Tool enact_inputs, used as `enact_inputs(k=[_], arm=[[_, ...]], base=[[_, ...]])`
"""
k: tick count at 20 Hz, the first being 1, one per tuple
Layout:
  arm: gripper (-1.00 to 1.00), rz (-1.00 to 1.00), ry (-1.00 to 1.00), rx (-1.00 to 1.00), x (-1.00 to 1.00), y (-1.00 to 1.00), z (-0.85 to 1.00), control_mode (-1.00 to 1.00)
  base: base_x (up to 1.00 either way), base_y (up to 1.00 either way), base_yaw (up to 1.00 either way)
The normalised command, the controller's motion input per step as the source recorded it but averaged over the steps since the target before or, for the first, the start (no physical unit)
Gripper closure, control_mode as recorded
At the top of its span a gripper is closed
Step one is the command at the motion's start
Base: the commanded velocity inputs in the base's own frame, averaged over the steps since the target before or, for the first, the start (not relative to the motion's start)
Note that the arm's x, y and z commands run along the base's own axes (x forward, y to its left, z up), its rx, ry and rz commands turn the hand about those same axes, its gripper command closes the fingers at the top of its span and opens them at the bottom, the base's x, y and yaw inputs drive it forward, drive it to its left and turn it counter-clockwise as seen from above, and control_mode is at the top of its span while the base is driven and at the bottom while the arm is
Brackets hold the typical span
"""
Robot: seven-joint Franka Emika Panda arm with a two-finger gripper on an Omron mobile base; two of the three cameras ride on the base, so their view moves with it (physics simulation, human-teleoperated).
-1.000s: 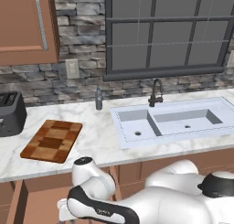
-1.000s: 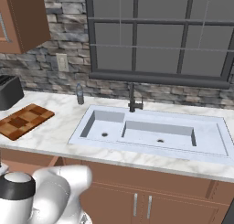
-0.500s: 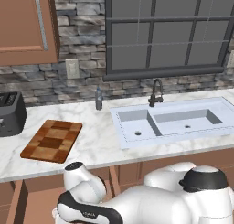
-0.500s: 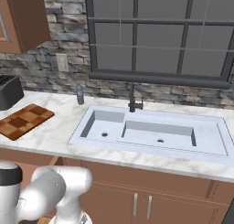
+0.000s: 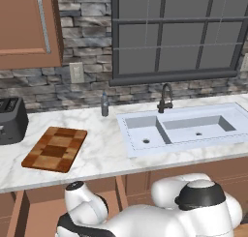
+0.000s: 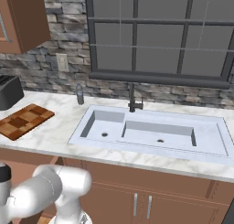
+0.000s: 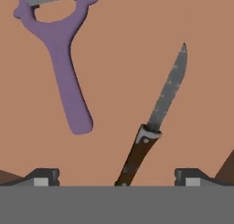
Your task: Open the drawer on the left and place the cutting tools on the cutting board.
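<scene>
Arm dropped lower into drawer [image 5: 29, 214] | gripper [image 7: 115, 177] spread wide, straddling knife [image 7: 155, 122] handle | peeler [image 7: 61, 58] alongside

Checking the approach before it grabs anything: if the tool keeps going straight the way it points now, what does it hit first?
Most likely the knife: its dark handle lies between the open tool tips, on the drawer floor. Depth is unclear.

Drawer [image 5: 29, 209] pulled open below tabletop; inside, purple Y-shaped tool [image 7: 61, 58] and dark-handled knife [image 7: 155, 118] lying flat, apart. Checkered cutting board [image 5: 55, 148] bare on tabletop.
</scene>
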Motion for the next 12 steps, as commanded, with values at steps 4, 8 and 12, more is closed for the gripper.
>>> enact_inputs(k=[4, 8, 12], arm=[[-1.0, 0.05, -0.03, 0.02, 0.0, 0.21, -0.17, -1.0], [-1.0, 0.02, -0.01, 0.0, 0.0, 0.27, -0.16, -1.0], [-1.0, 0.0, 0.0, 0.0, 0.0, 0.2, -0.21, -1.0]], base=[[0.0, 0.0, 0.0], [0.0, 0.0, 0.0], [0.0, 0.0, 0.0]])
